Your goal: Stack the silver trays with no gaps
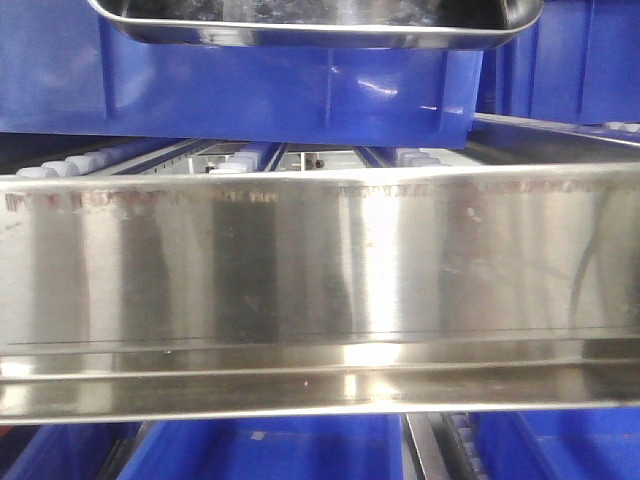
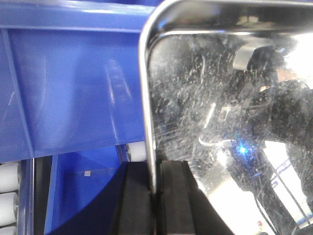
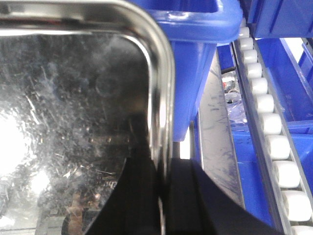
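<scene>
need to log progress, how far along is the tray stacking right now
Done: both grasps. The left fingers and right fingers are shut on opposite side rims of one silver tray. In hand: that tray, held close to a blue bin. Left: the stacking itself. No second tray shows in any view, so nothing looks nested yet.

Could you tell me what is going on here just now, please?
The robot's two arms are holding one silver tray between them. The left gripper is shut on one side rim and the right gripper on the opposite one. The tray is at the top of a blue bin, behind a long steel rail. No second tray shows, so no stacking is visible yet.
</scene>
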Available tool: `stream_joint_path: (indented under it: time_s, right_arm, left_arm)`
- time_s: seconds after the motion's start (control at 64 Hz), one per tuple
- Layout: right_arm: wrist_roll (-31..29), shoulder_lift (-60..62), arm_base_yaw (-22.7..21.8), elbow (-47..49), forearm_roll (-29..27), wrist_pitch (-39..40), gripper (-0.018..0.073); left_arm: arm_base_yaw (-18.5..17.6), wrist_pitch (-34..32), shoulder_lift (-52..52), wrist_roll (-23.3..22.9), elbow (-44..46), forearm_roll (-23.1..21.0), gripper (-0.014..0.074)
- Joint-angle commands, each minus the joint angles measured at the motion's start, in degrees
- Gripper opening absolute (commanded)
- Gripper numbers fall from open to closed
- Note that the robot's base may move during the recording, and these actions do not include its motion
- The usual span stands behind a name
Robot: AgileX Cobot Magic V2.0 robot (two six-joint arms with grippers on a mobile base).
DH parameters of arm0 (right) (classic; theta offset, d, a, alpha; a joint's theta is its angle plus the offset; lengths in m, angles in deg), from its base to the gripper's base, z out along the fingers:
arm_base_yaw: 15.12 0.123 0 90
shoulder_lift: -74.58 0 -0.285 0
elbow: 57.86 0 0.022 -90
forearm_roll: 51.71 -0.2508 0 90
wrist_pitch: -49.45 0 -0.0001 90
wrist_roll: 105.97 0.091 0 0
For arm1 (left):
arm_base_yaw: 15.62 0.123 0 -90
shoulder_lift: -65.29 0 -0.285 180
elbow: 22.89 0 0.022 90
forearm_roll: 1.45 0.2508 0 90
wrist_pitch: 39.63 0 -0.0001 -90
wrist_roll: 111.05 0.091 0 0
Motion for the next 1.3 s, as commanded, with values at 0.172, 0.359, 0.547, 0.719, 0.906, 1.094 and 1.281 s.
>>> stream_joint_path:
  time_s: [0.172, 0.359, 0.547, 0.719, 0.906, 1.094, 1.281]
  right_arm:
    - [-0.6, 0.0, 0.9, 0.8, -1.3, 9.0, -0.0076]
    - [-0.6, 0.0, 0.9, 0.8, -1.3, 9.0, -0.0076]
    - [-0.6, 0.0, 0.9, 0.8, -1.3, 9.0, -0.0076]
    - [-0.6, 0.0, 0.9, 0.8, -1.3, 9.0, -0.0076]
    - [-0.6, 0.0, 0.9, 0.8, -1.3, 9.0, -0.0076]
    - [-0.6, 0.0, 0.9, 0.8, -1.3, 9.1, -0.0076]
    - [-0.6, 0.0, 0.9, 0.8, -1.3, 9.1, -0.0076]
  left_arm:
    - [-1.5, -8.9, -0.6, 0.2, 0.9, -1.4, -0.0018]
    - [-1.5, -8.9, -0.6, 0.2, 0.9, -1.4, -0.0018]
    - [-1.5, -8.9, -0.6, 0.2, 0.9, -1.4, -0.0018]
    - [-1.5, -8.9, -0.6, 0.2, 0.9, -1.4, -0.0018]
    - [-1.5, -8.9, -0.6, 0.2, 0.9, -1.4, -0.0018]
    - [-1.5, -8.9, -0.6, 0.2, 0.9, -1.4, -0.0018]
    - [-1.5, -8.9, -0.6, 0.2, 0.9, -1.4, -0.0018]
